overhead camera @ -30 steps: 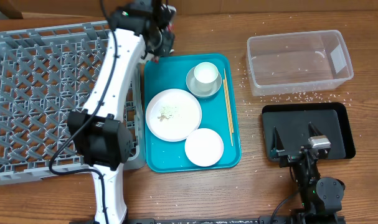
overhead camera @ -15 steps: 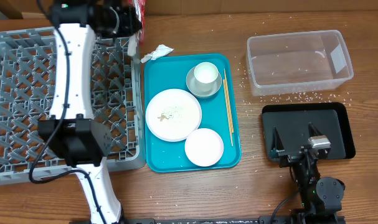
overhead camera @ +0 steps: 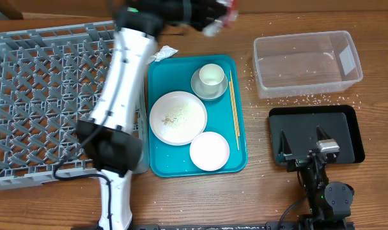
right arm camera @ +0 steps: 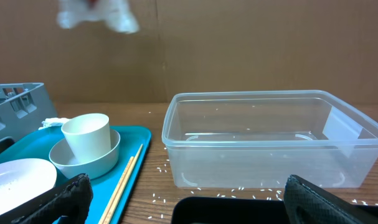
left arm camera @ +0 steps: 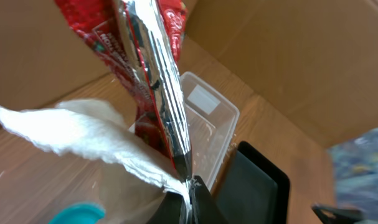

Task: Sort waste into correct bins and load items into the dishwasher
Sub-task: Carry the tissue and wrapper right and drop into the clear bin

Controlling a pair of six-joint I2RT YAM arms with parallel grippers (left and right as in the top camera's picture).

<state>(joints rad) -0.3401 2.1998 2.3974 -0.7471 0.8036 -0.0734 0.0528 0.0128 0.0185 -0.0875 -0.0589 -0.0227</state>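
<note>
My left gripper [overhead camera: 214, 18] is shut on the red wrapper [overhead camera: 229, 9], held high above the table's back edge, left of the clear tub [overhead camera: 305, 36]. In the left wrist view the wrapper [left arm camera: 148, 68] rises from the jaws [left arm camera: 190, 193] beside a white sheet [left arm camera: 83, 137]; the tub [left arm camera: 207, 118] and black tray [left arm camera: 251, 186] lie below. A crumpled napkin [overhead camera: 163, 53] lies by the teal tray's back left corner. My right gripper [overhead camera: 302, 145] rests open and empty over the black tray [overhead camera: 347, 121]. Rice [overhead camera: 296, 100] is scattered by the tub.
The teal tray [overhead camera: 156, 163] holds a cup [overhead camera: 211, 75] in a bowl [overhead camera: 199, 88], a large plate [overhead camera: 178, 118] with rice, a small plate [overhead camera: 209, 151] and chopsticks [overhead camera: 234, 108]. The grey dish rack [overhead camera: 27, 96] fills the left side.
My left arm has swung from above the rack's back edge to the right, carrying the red wrapper towards the clear tub. The right arm has not moved.
</note>
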